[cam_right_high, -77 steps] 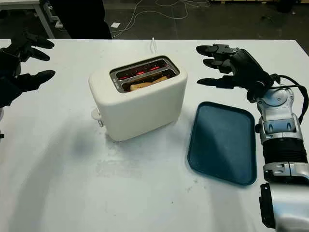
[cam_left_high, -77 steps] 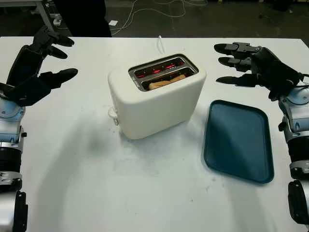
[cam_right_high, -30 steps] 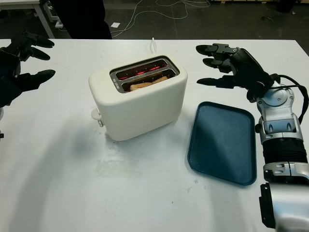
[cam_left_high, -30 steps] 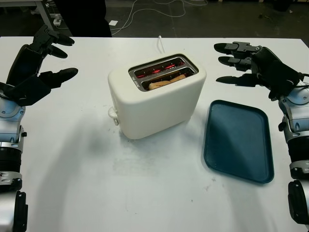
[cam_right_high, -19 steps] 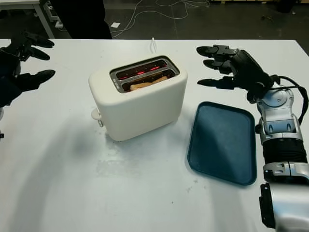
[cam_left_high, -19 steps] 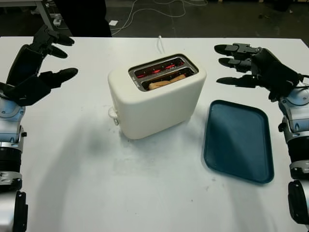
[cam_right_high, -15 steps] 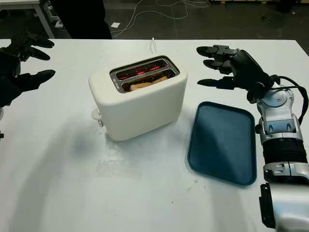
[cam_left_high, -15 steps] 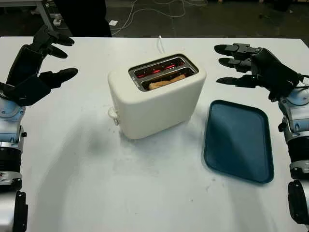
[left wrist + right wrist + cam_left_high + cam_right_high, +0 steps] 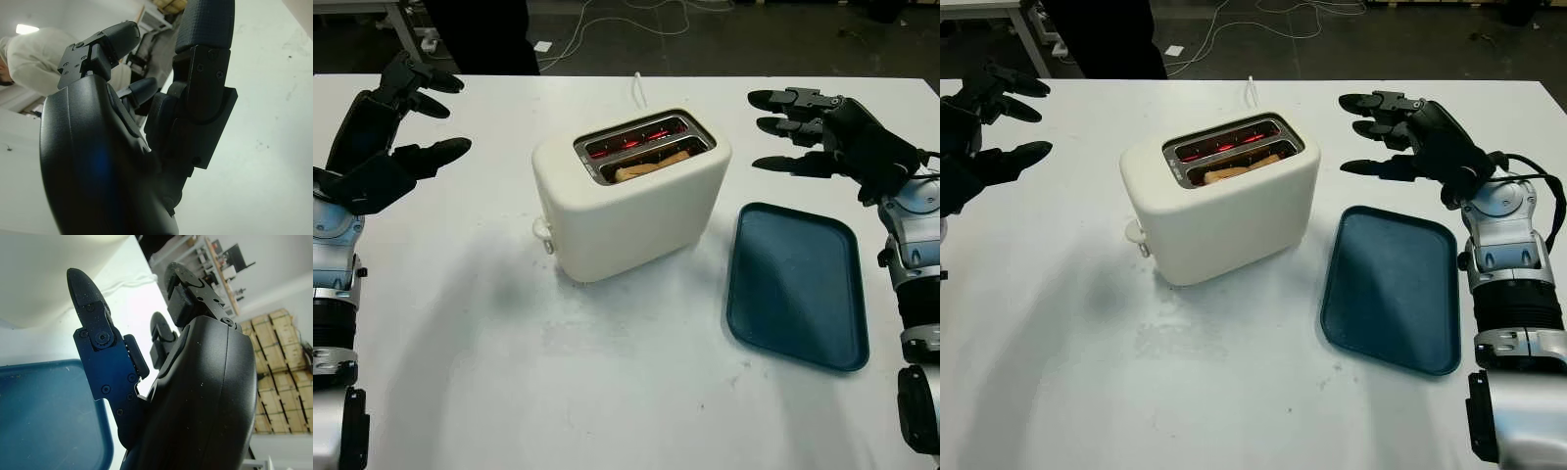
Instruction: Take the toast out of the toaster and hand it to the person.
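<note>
a: toast [image 9: 651, 166] sits in the front slot of the toaster [image 9: 631, 196], at frame centre.
b: i see. my left hand [image 9: 382, 137] is open at upper left, my right hand [image 9: 832, 142] open at upper right, above the blue tray [image 9: 796, 284].

No lettering, brand, number or sign can be read anywhere; the cream toaster [image 9: 631, 196] carries no legible mark on its body; the blue tray [image 9: 796, 285] is plain; the white desk [image 9: 607, 392] bears no label; the stacked boxes [image 9: 281, 382] behind the right robot hand [image 9: 195, 396] are too small to read.
</note>
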Available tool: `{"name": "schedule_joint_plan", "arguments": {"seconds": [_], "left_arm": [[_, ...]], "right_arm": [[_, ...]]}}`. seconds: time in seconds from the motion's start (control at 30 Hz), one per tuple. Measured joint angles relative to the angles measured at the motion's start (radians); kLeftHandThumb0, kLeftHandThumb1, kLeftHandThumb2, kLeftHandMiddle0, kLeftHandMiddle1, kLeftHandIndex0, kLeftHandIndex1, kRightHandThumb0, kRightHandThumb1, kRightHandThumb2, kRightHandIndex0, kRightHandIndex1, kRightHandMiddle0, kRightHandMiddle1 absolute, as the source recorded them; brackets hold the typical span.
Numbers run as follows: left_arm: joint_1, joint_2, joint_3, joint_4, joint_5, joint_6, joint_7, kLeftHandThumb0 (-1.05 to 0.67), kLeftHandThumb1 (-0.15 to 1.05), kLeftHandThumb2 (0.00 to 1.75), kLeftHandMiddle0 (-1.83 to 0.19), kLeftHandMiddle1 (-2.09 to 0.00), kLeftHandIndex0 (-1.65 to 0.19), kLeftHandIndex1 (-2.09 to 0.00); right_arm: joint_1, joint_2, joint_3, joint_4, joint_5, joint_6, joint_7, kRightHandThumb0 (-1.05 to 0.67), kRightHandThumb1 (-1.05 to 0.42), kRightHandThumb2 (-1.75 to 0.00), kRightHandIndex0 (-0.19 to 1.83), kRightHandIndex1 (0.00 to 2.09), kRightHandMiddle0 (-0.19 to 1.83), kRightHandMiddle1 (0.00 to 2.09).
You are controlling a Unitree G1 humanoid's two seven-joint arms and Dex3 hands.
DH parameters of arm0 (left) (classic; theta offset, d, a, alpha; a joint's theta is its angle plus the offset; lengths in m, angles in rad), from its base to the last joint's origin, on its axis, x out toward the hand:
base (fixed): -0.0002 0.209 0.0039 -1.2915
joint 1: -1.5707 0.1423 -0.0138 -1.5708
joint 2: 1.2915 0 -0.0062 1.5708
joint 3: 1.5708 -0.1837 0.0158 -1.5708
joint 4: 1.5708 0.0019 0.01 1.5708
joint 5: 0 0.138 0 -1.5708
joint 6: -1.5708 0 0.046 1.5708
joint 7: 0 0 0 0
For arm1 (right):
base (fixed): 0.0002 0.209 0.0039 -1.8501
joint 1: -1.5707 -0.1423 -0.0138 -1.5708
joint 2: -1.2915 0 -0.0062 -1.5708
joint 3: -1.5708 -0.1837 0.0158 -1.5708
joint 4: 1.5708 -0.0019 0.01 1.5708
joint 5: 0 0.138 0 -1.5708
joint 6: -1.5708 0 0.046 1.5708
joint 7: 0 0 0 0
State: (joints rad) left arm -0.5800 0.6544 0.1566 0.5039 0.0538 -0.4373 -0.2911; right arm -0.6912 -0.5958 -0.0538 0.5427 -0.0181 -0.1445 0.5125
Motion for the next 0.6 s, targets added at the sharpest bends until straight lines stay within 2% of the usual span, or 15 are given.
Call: {"name": "schedule_joint_plan", "arguments": {"seconds": [0.6], "left_arm": [[0.0, 0.0, 0.0, 0.0, 0.0, 0.0, -0.001, -1.05, 0.92, 0.24, 0.0, -1.45, 0.0, -1.27]], "right_arm": [[-0.001, 0.0, 0.0, 0.0, 0.0, 0.0, 0.0, -0.57, -0.77, 0.0, 0.47, 0.01, 0.48, 0.0]]}}
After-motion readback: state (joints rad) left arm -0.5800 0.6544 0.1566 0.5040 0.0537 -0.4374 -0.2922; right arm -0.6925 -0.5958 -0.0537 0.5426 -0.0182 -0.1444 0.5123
